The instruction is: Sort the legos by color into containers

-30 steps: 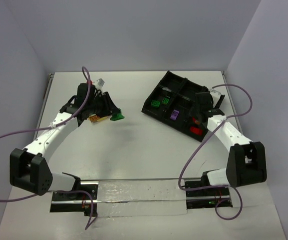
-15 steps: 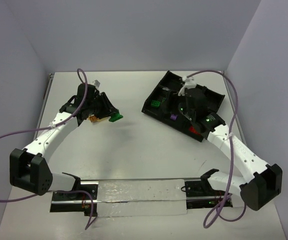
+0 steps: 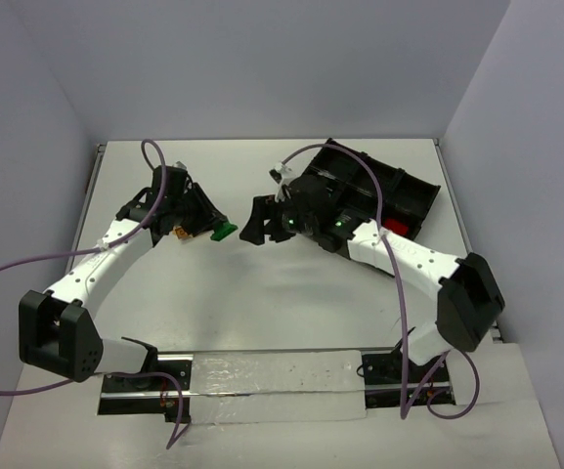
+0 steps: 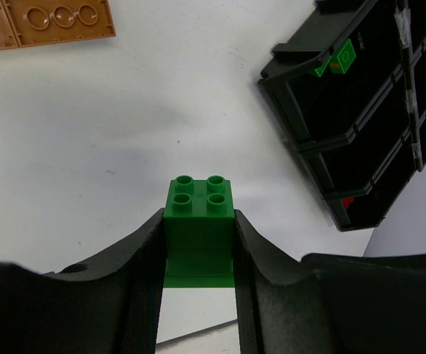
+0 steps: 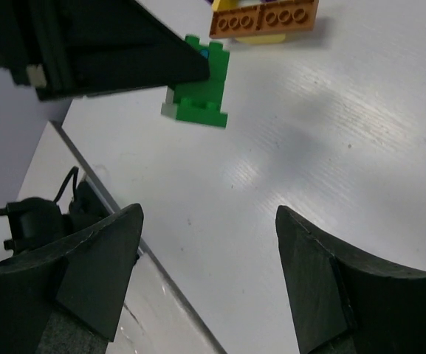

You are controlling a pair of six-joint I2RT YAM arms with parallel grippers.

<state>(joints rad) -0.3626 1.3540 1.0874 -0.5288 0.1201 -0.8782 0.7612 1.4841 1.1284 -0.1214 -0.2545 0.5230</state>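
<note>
Left gripper [image 3: 207, 222] clamps green brick [image 4: 198, 203], just left of centre. Right gripper [image 5: 207, 215] gapes empty. Brick lies just left of it.

Clamping down with the left gripper [image 4: 198, 221] on a green brick [image 4: 198, 205], stretched well forward and angled inward. Reaching far across with the right gripper [image 3: 254, 223], spread wide, facing the left one, close by.

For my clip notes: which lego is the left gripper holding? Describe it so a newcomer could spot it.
On the table's left half, the left gripper is shut on a green lego with four studs. Beside it lie flat brown plates; it is the only green piece outside the black tray.
</note>
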